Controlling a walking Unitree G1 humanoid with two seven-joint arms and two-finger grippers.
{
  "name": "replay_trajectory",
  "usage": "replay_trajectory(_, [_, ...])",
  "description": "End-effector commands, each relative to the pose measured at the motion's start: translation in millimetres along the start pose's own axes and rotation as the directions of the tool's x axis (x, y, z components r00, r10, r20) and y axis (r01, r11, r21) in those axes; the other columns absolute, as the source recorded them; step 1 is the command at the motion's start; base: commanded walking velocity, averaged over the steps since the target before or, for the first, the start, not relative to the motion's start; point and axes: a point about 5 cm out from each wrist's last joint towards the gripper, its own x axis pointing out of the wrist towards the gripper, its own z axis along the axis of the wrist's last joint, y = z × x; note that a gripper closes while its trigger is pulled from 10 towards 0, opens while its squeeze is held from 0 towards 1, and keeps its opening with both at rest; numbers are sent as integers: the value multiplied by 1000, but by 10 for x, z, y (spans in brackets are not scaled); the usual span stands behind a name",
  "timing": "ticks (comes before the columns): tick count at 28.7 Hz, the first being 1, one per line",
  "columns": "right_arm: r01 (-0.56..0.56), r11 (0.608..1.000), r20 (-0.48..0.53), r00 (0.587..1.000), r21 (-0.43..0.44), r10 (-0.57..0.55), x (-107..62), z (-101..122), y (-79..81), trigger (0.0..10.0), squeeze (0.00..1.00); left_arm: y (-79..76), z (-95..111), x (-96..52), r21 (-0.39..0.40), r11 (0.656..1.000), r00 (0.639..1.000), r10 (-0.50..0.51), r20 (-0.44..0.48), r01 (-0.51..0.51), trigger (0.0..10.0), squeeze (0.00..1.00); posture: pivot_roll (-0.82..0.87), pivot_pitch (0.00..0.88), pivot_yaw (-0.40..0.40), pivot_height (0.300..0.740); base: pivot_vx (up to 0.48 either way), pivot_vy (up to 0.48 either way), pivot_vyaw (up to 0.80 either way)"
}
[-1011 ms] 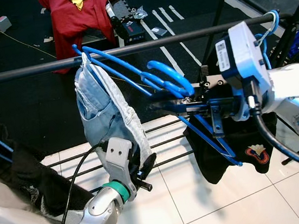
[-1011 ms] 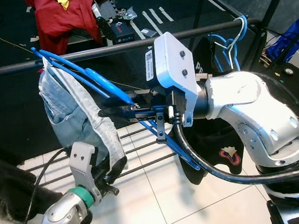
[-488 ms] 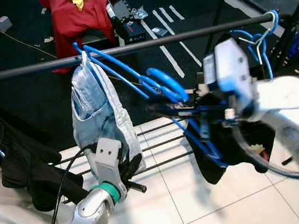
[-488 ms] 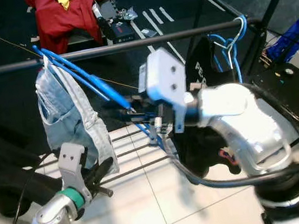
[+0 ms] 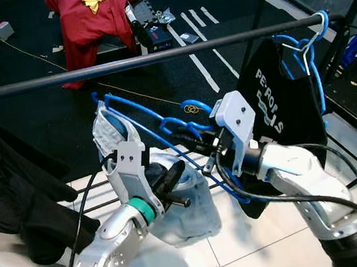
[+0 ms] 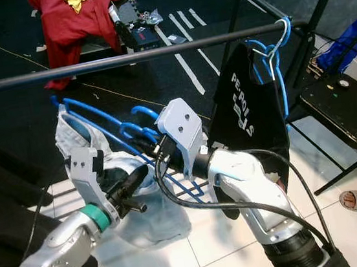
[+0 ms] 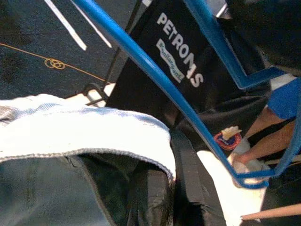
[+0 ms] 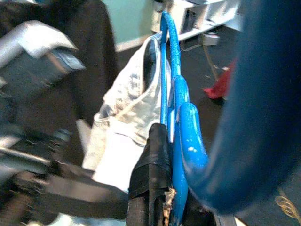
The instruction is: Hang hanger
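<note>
The blue hanger (image 5: 165,132) sits well below the rail (image 5: 143,58), its hook free of the bar, with pale denim shorts (image 5: 180,198) draped over it and sagging toward the tiled floor (image 5: 270,239). The right end effector (image 5: 196,145) is clamped on the hanger's blue bars near the hook. The left end effector (image 5: 171,177) pinches the denim. Risk, as I judge it: the two pulling apart could drag the shorts off, or the hook could snag the black shirt (image 5: 279,101) hanging just beside it on the way up.
</note>
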Motion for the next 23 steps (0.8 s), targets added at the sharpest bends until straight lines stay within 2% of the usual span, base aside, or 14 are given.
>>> replay_trajectory(1, [36, 999, 34, 999, -29, -35, -4, 50, -44, 10000, 0, -29, 31, -21, 9, 1000, 1000, -22, 5, 22, 10000, 0, -184, 168, 60, 740, 0, 0, 0])
replay_trajectory(3, [56, 998, 43, 998, -41, -55, 5, 60, -68, 10000, 0, -12, 26, -37, 24, 999, 1000, -22, -6, 22, 10000, 0, -182, 168, 60, 740, 0, 0, 0])
replay_trajectory(5, [115, 991, 64, 992, -61, -111, 39, 81, -125, 10000, 0, 62, -42, -118, 117, 993, 998, -16, -65, 23, 10000, 0, -179, 168, 57, 740, 0, 0, 0])
replay_trajectory(6, [115, 991, 64, 992, -61, -111, 39, 81, -125, 10000, 0, 62, -42, -118, 117, 993, 998, -16, -65, 23, 10000, 0, -179, 168, 57, 740, 0, 0, 0])
replay_trajectory(7, [154, 986, 72, 986, -62, -150, 57, 83, -161, 10000, 0, 120, -99, -174, 161, 987, 994, -2, -108, 19, 10000, 0, -173, 170, 54, 740, 0, 0, 0])
replay_trajectory(9, [194, 979, 72, 979, -64, -189, 69, 75, -202, 10000, 0, 175, -149, -220, 185, 983, 990, 19, -140, 8, 10000, 0, -170, 172, 52, 740, 0, 0, 0])
replay_trajectory(12, [303, 950, 68, 952, -78, -298, 76, 35, -318, 10000, 0, 221, -260, -279, 176, 984, 981, 42, -187, -9, 10000, 0, -166, 176, 52, 740, 0, 0, 0])
replay_trajectory(17, [363, 927, 69, 931, -93, -358, 82, 9, -380, 10000, 0, 203, -326, -291, 154, 988, 977, 40, -210, -8, 10000, 0, -171, 178, 53, 740, 0, 0, 0])
replay_trajectory(20, [426, 896, 67, 905, -123, -421, 153, -47, -384, 10000, 0, 114, -350, -250, 105, 994, 977, 1, -212, 22, 10000, 0, -173, 178, 54, 740, 0, 0, 0])
replay_trajectory(23, [445, 889, 78, 895, -108, -439, 218, -52, -346, 10000, 0, 44, -293, -161, 129, 990, 983, -31, -178, 55, 10000, 0, -167, 176, 55, 740, 0, 0, 0])
